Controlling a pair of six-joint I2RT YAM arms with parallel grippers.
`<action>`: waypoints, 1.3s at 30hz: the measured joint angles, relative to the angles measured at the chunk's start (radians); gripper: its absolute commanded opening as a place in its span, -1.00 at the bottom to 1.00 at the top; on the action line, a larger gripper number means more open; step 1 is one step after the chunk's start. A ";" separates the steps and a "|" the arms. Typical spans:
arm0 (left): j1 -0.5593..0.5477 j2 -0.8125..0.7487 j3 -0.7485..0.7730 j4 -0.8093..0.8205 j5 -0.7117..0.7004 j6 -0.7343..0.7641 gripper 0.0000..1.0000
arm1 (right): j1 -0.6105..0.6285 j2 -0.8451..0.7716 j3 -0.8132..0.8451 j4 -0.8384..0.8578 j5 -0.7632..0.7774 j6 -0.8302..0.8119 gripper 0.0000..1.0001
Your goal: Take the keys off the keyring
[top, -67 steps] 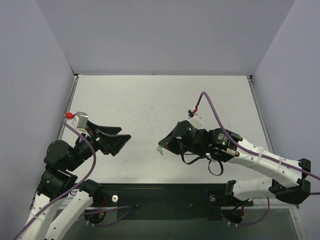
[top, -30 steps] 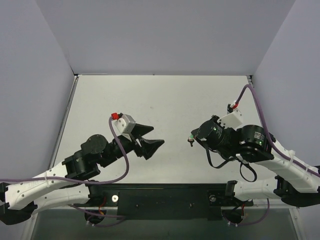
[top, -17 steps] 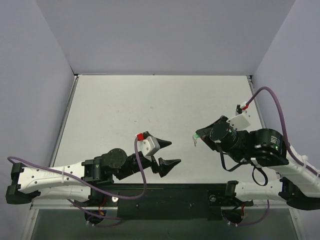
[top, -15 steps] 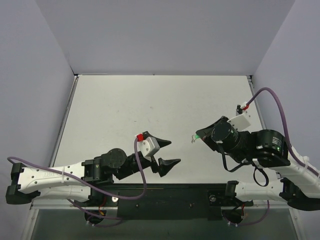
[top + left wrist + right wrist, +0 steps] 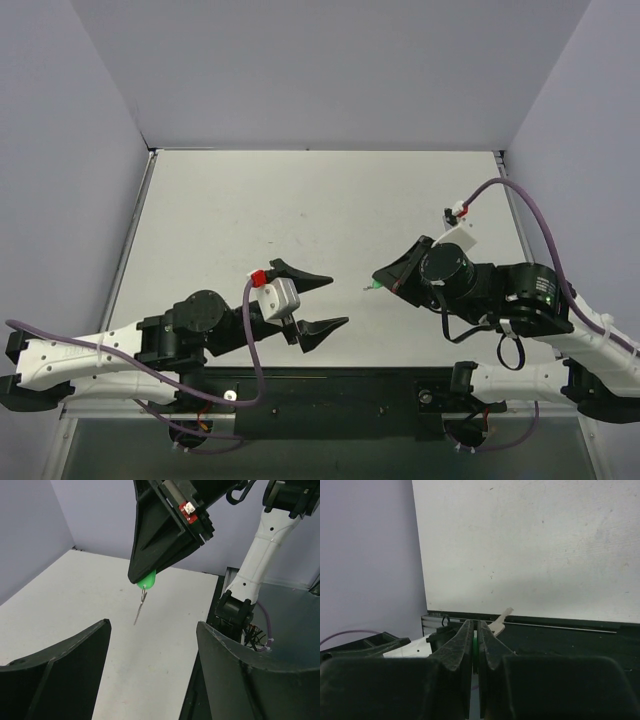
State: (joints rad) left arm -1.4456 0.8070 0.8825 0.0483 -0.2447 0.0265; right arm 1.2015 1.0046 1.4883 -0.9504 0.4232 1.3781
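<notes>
Well inside table edges, keyring aloft

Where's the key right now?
Left wrist view, centre: the key dangles from the green keyring pinched by the right gripper, above the table.

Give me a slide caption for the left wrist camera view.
Shut on the green keyring, the right claw dangles the silver key over the table before the open left claw.
</notes>
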 measured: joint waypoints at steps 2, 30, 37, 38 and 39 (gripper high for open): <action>0.000 0.000 0.034 -0.053 0.013 0.007 0.54 | 0.000 0.014 0.001 0.017 -0.032 -0.031 -1.00; 0.222 -0.005 0.253 -0.486 0.184 -0.184 0.47 | 0.060 0.159 0.082 0.072 -0.190 -0.168 -1.00; 0.258 0.005 0.274 -0.517 0.307 -0.203 0.51 | 0.076 0.169 0.093 0.072 -0.197 -0.179 -1.00; 0.258 0.006 0.274 -0.519 0.321 -0.203 0.52 | 0.078 0.171 0.095 0.072 -0.198 -0.180 -1.00; 0.258 0.008 0.274 -0.520 0.333 -0.203 0.52 | 0.082 0.173 0.097 0.072 -0.200 -0.181 -1.00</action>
State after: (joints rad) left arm -1.1873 0.8150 1.1564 -0.4713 0.0883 -0.1768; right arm 1.2831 1.1774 1.5848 -0.8780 0.2230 1.1969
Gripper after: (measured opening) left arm 0.756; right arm 0.009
